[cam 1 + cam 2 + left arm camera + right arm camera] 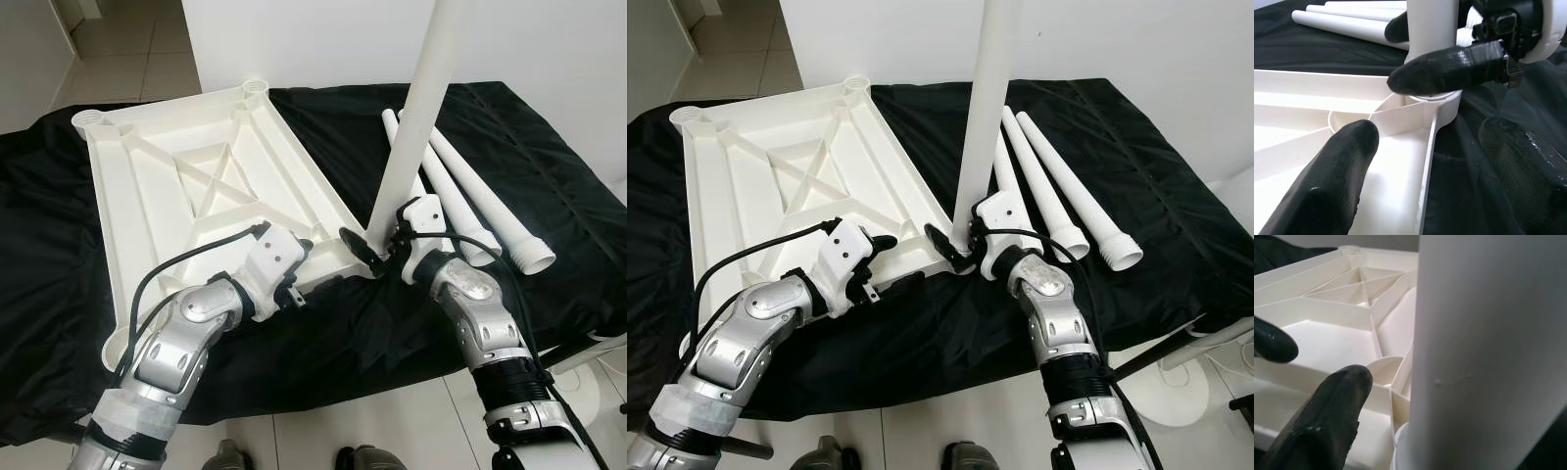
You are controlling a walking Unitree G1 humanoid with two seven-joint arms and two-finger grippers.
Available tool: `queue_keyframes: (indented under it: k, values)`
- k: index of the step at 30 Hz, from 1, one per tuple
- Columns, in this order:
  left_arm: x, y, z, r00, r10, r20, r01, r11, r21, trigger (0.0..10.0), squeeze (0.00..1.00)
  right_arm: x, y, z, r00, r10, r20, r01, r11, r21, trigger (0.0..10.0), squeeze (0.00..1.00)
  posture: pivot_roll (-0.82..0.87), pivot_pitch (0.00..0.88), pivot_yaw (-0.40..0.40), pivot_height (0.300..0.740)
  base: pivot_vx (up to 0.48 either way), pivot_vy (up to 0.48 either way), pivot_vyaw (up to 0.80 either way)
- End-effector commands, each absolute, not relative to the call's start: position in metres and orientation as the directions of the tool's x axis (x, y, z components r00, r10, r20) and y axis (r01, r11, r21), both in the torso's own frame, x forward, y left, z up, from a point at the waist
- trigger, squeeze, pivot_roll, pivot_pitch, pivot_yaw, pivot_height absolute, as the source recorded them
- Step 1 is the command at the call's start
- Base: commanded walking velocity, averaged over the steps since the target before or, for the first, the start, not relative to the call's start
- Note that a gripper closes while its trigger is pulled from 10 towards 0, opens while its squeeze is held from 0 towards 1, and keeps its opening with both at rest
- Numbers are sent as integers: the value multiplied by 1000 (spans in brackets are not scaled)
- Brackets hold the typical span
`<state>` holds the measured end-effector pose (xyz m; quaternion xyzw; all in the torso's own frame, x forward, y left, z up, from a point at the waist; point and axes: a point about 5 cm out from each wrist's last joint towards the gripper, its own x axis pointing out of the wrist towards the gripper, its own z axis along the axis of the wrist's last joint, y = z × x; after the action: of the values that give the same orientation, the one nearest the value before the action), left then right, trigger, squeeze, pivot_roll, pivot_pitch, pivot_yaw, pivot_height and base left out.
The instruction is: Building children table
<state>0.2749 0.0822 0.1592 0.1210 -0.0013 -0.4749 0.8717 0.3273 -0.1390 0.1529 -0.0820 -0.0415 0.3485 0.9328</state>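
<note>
A white plastic table top lies upside down on a black cloth. One white leg stands upright in the socket at the near right corner. My right gripper is open around that leg just above the socket, with one finger on each side of the leg. My left gripper is open at the top's near rim, left of the socket; one finger is over the ribbed inside and the other over the cloth. Three loose legs lie side by side to the right.
Empty corner sockets stand at the top's far end. The cloth-covered surface ends close in front of me, with tiled floor below. A white wall rises behind it. A white stand base is on the floor at the lower right.
</note>
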Motion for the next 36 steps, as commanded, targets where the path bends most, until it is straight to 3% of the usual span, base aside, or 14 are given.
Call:
queue_keyframes:
  k: [1,3,4,12,13,22,29,31,36]
  values:
    - [277,83,157,565,-816,-121,818,535,212,10000,0,329,-139,153,735,678,14,-664,723,-189,4431,0,-59,58,2,740,0,0,0]
    - [277,83,157,567,-815,-121,817,537,212,10000,0,331,-140,151,732,681,2,-669,719,-189,4431,0,-59,58,2,740,0,0,0]
    - [277,84,157,568,-814,-121,816,538,213,10000,0,331,-142,149,731,682,-8,-671,717,-189,0,0,-55,58,0,740,0,0,0]
    - [276,85,157,573,-811,-121,813,542,212,10000,0,333,-146,143,724,689,-22,-681,711,-176,0,0,-52,60,-2,740,0,0,0]
    - [276,85,157,573,-811,-122,813,543,211,10000,0,333,-147,141,733,680,-23,-673,721,-164,10000,0,-52,60,-2,740,0,0,0]
    - [275,85,157,572,-810,-125,814,543,209,10000,0,333,-143,139,801,598,2,-593,794,-133,10000,0,-56,71,-1,740,0,0,0]
    - [274,84,155,577,-807,-123,811,549,202,10000,0,328,-136,135,960,280,22,-278,958,-67,10000,0,-70,79,-3,740,0,0,0]
    - [274,84,155,577,-807,-123,811,549,202,10000,0,328,-136,135,960,280,22,-278,958,-67,10000,0,-70,79,-3,740,0,0,0]
    - [273,82,155,575,-809,-122,813,549,196,10000,0,320,-128,129,998,67,3,-67,997,-29,10000,0,-72,82,-3,740,0,0,0]
